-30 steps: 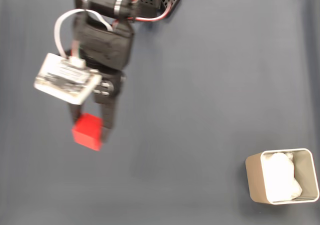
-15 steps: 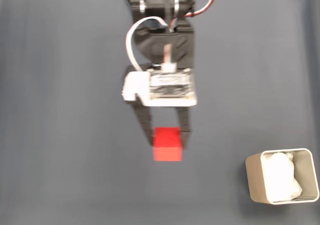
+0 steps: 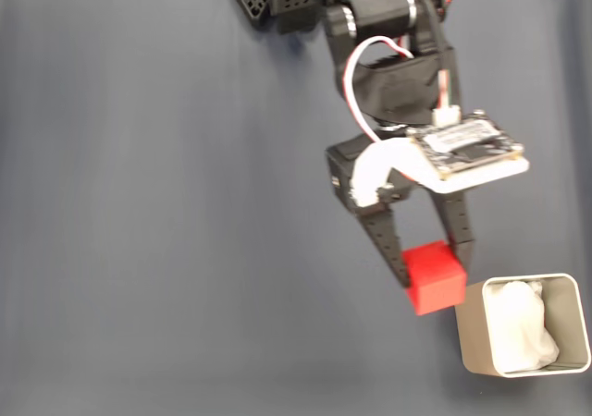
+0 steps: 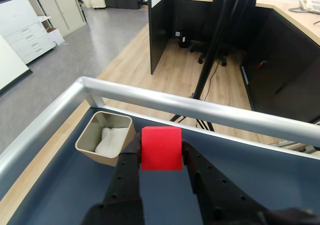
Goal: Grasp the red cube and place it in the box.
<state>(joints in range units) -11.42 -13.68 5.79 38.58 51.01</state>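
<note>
Red cube [image 3: 435,277] sits clamped between the black end effector [image 3: 428,265] fingers, lifted over the blue desk [image 3: 139,250]. Beige box [image 3: 472,328] stands just beside it at four o'clock in the fixed view.

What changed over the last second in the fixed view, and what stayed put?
The hand, shut on the red cube throughout, swung from the left side of the fixed view across to the right, carrying the cube until it sits just beside the box's upper-left corner. Nothing was picked up or released. The box, with its white lining, stayed where it was on the blue surface.
</note>
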